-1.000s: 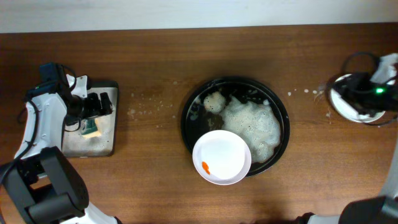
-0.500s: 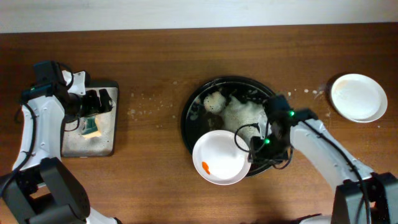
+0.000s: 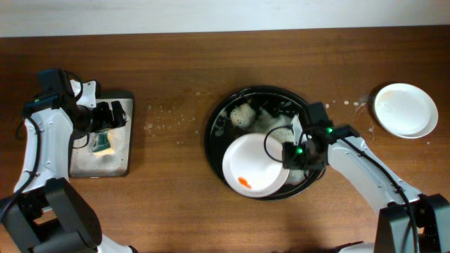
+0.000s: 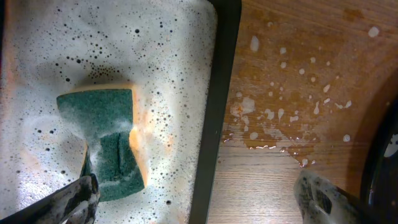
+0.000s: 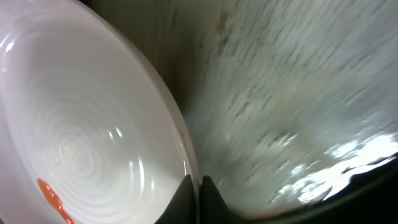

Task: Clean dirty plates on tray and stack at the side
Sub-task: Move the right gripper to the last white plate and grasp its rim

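A dirty white plate (image 3: 254, 165) with an orange smear (image 3: 244, 182) lies tilted in the front half of the round black tray (image 3: 209, 130). My right gripper (image 3: 288, 156) is shut on this plate's right rim. In the right wrist view the black fingers (image 5: 186, 198) pinch the rim of the plate (image 5: 81, 118), with the smear (image 5: 53, 198) at the lower left. My left gripper (image 3: 112, 116) hangs open over the grey sponge tray (image 3: 123, 165). Its jaws stand wide apart in the left wrist view (image 4: 199, 199), holding nothing.
Soap foam (image 3: 281, 126) fills the back of the black tray. A white plate (image 3: 405, 109) sits alone at the far right of the table. A green and yellow sponge (image 4: 109, 143) lies in the foamy grey tray (image 4: 174, 68). Water drops (image 4: 280, 106) dot the wood beside it.
My right arm came over from the far-right plate to the tray and closed on the dirty plate's rim. The plate has shifted up and to the right. The left arm has hardly moved.
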You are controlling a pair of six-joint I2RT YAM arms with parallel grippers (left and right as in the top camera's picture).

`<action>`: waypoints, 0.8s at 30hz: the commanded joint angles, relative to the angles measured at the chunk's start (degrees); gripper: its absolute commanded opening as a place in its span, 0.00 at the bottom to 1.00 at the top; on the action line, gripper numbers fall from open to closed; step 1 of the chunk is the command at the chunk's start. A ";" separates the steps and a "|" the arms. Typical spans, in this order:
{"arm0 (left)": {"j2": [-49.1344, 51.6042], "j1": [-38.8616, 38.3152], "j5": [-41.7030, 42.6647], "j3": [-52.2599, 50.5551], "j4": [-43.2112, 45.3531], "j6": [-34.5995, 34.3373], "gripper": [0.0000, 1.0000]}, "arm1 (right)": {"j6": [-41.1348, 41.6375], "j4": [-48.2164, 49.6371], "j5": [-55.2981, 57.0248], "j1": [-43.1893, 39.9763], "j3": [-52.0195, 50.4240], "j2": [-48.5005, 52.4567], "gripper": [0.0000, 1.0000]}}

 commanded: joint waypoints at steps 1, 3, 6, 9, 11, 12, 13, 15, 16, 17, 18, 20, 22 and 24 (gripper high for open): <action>-1.42 -0.07 0.02 0.63 -0.04 -0.11 0.99 | -0.26 3.52 10.82 0.26 2.19 -0.31 0.04; -1.42 -0.07 0.02 0.63 -0.04 -0.11 0.99 | -0.24 5.79 16.26 0.26 2.14 -0.31 0.04; -1.42 -0.07 0.02 0.63 -0.04 -0.11 0.99 | -0.22 7.45 17.11 0.33 2.14 -0.31 0.04; -1.42 -0.07 0.04 0.63 -0.04 -0.11 0.99 | 7.69 5.75 18.18 0.33 2.14 0.07 0.04; -1.42 -0.07 0.04 0.63 -0.07 -0.11 0.99 | 13.73 3.45 17.22 0.33 2.14 0.15 0.10; -1.42 -0.07 0.04 0.63 -0.04 -0.11 0.99 | 14.97 2.16 15.32 0.33 2.14 0.15 0.19; -1.42 -0.07 0.02 0.63 -0.04 -0.11 0.99 | 15.06 0.70 12.55 0.33 2.14 0.15 0.25; -1.42 -0.07 0.04 0.63 -0.02 -0.11 0.99 | 17.11 -3.78 8.39 0.31 2.14 0.15 0.39; -1.42 -0.07 0.04 0.63 -0.02 -0.11 0.99 | 16.79 -4.37 8.85 0.31 2.14 0.13 0.42; -1.42 -0.07 0.04 0.63 -0.02 -0.11 0.99 | 14.84 -4.15 10.03 0.17 2.16 0.09 0.43; -1.42 -0.07 0.04 0.63 0.00 -0.11 0.99 | 8.61 -1.51 11.30 -0.48 2.21 0.11 0.44; -1.42 -0.07 0.04 0.63 0.02 -0.11 0.99 | -7.08 5.97 10.99 -1.22 2.21 0.11 0.42; -1.42 -0.07 0.04 0.63 0.00 -0.11 0.99 | -15.08 10.78 11.26 -1.27 2.21 0.22 0.39; -1.42 -0.07 0.04 0.63 -0.02 -0.11 0.99 | -16.35 13.86 12.09 -1.33 2.21 0.76 0.36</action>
